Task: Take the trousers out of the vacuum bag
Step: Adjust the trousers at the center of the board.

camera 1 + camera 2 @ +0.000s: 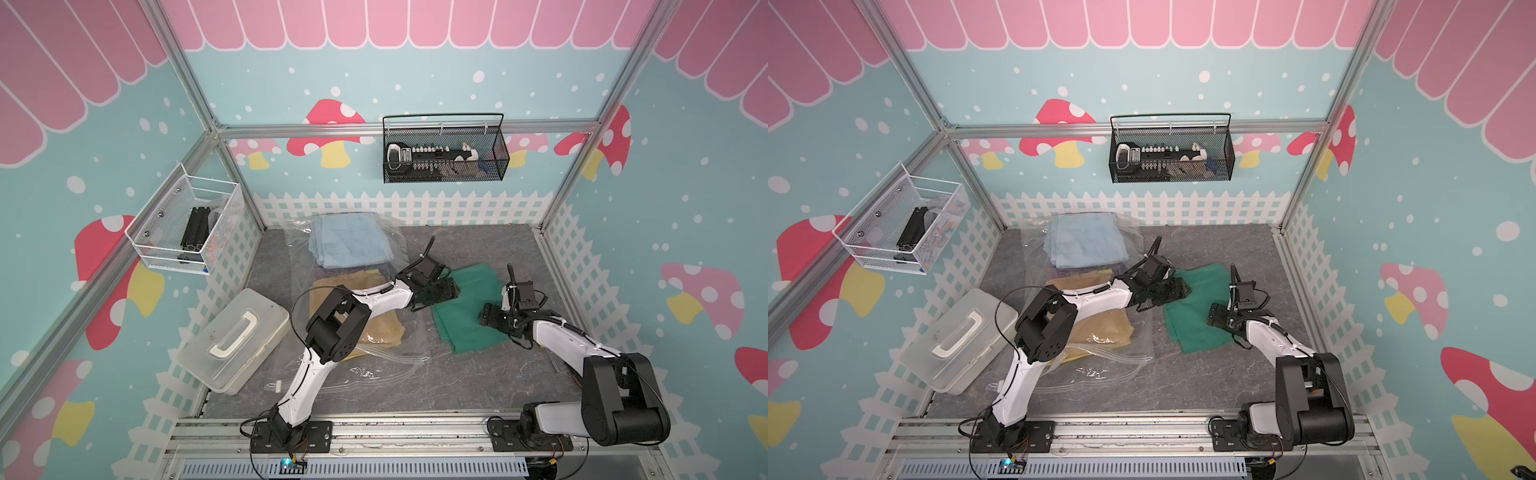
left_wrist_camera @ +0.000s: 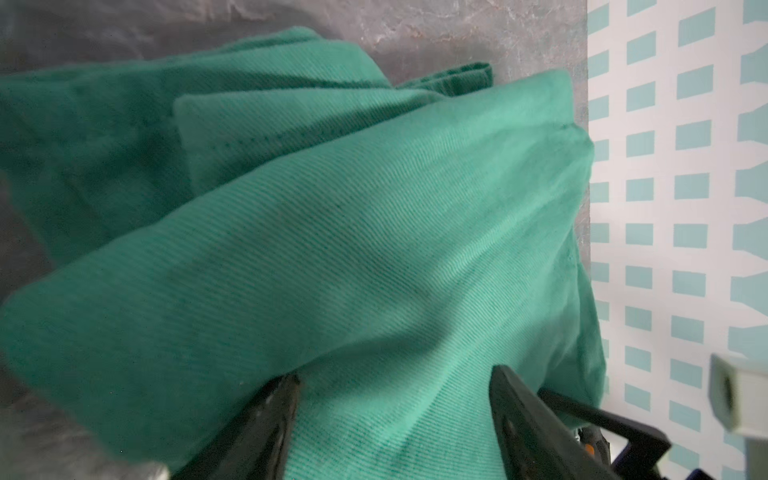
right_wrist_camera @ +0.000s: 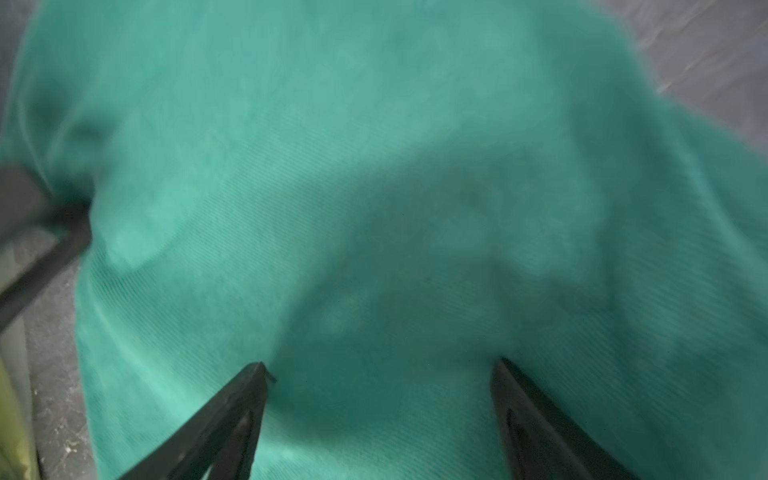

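The dark green trousers lie rumpled on the grey table, outside the vacuum bag and just beside its right-hand edge. The left gripper sits at their far left part, jaws spread wide with a raised fold of green cloth between them. The right gripper sits over their near right part, jaws likewise spread wide above the cloth and clamping nothing. The light blue trousers and the tan trousers are inside the bag, the light blue toward the back wall and the tan nearer the front, partly under the left arm.
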Robot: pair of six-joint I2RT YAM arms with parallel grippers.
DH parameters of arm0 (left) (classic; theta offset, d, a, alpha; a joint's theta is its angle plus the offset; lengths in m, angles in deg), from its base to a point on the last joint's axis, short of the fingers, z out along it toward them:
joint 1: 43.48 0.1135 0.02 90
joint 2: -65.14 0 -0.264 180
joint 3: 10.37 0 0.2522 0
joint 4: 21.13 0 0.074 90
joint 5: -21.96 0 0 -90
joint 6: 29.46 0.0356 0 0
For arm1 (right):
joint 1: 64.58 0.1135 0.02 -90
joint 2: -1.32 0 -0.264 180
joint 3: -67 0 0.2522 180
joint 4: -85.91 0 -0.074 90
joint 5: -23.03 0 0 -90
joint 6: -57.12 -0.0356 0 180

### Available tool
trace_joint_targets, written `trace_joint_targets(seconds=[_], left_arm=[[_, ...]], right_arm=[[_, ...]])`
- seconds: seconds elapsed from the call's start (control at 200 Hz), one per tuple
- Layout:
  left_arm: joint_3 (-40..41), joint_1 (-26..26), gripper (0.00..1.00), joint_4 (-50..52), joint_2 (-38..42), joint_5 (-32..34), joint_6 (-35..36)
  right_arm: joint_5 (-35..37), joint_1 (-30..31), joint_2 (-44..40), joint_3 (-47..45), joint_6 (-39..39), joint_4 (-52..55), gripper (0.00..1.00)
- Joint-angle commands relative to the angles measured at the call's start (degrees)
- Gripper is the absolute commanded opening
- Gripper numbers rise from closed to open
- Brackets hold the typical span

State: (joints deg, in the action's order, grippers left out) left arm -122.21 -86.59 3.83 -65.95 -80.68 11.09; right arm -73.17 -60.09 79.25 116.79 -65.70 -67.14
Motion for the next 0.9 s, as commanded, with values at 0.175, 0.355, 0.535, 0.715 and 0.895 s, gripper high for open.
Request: trace_joint_targets(seconds=[0.175, 0.355, 0.535, 0.715, 0.895], left_arm=[[-7.30, 1.28, 0.76, 5.00, -4.99, 0.44, 1.21], [-6.51, 1.19, 0.85, 5.63, 0.26, -0.24, 3.48], [-5.66, 0.85, 0.99, 8.49, 7.90, -0.16, 8.60], [-0.32, 0.33, 0.99, 9.71, 17.58, -0.74, 13.26], [10.06, -0.43, 0.99, 10.35, 29.44, 0.09, 17.72]], right_arm=[[-5.30, -0.24, 0.10, -4.62, -3.62, -7.25, 0.87], [-3.56, -0.14, -5.20, -2.73, -0.38, -3.50, 0.87], [-4.61, 0.11, -10.07, -0.48, 0.89, -1.00, 0.88], [-4.74, 1.16, -13.10, 1.11, 2.05, 1.53, 0.90], [-2.86, 2.86, -13.46, 1.62, 3.45, 4.82, 0.94]])
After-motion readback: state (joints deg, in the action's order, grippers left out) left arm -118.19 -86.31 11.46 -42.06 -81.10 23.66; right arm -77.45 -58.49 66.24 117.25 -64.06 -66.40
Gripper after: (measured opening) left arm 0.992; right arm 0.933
